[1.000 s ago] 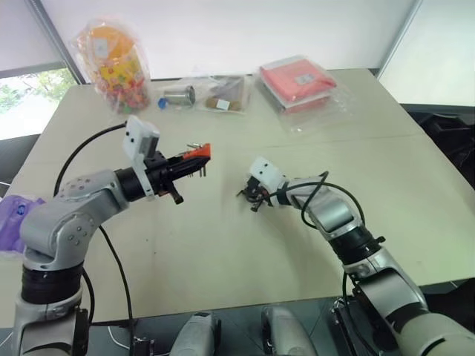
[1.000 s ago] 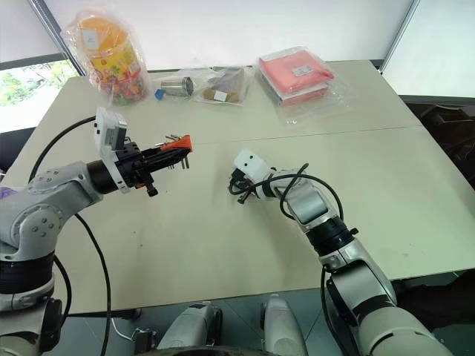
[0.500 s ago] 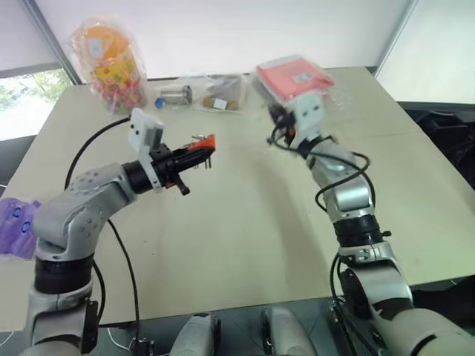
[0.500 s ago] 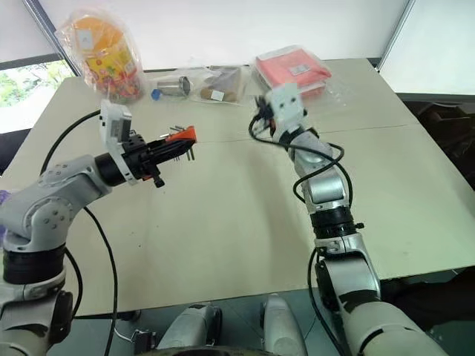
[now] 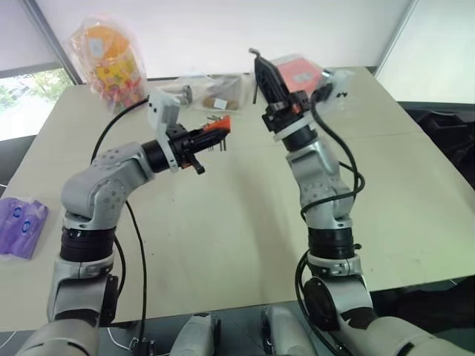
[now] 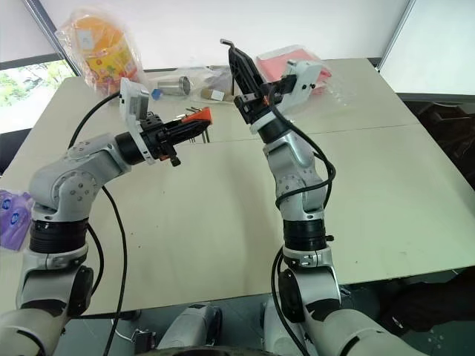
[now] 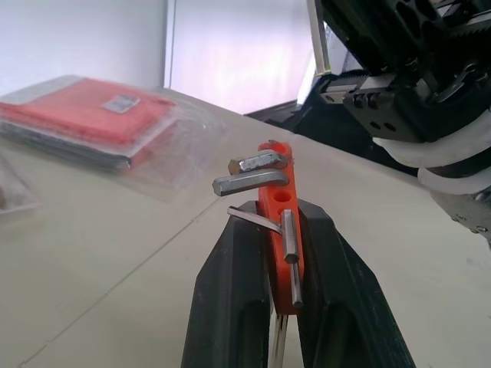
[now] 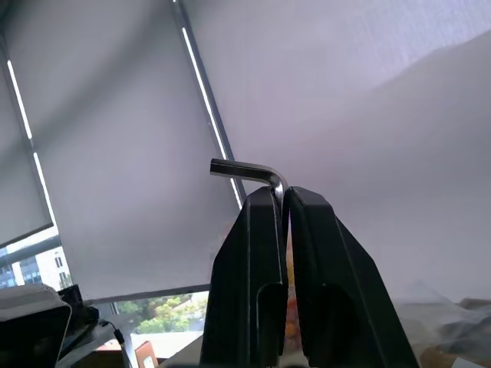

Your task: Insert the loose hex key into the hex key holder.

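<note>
Two grips are set: I have the loose hex key (image 8: 247, 169) pinched in my right gripper (image 8: 279, 201), raised just beside the hex key holder (image 7: 280, 230), which my left gripper (image 7: 270, 230) clamps level above the table (image 5: 237, 222), open sockets presented for insertion.

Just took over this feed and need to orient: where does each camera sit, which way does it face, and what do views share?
Left and right eye views: head, looking down over the table; both arms show.
Left wrist view: along the left gripper, shut on the hex key holder, toward the red packet.
Right wrist view: right gripper pointing up at window blinds, pinching the loose hex key.
Shared: holder and packet, eye and left wrist views.
</note>
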